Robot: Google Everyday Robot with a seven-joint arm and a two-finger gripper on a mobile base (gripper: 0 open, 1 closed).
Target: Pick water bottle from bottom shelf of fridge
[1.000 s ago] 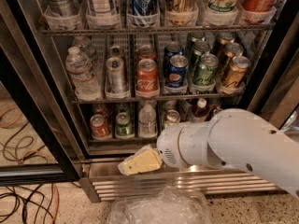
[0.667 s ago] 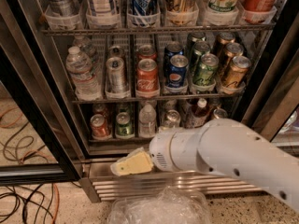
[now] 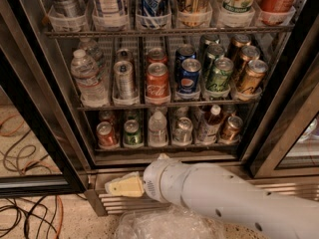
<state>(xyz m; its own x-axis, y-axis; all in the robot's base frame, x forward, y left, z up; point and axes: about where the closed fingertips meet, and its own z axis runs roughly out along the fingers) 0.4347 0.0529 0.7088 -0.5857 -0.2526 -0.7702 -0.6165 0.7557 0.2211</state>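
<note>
The water bottle, small and clear with a white cap and pale label, stands in the third lane of the bottom shelf of the fridge, between a green can and a silver can. My gripper, cream-coloured at the end of the white arm, is in front of the steel base grille. It is below the shelf, left of the bottle, and holds nothing that I can see.
A big ribbed clear bottle and Coca-Cola and Pepsi cans stand on the rack above. A white-capped dark bottle stands right of the silver can. The open door frame is at right. Cables lie on the floor at left, and crumpled clear plastic lies below the arm.
The arm and gripper have moved left and slightly down in front of the fridge base. The bottles and cans have not moved.
</note>
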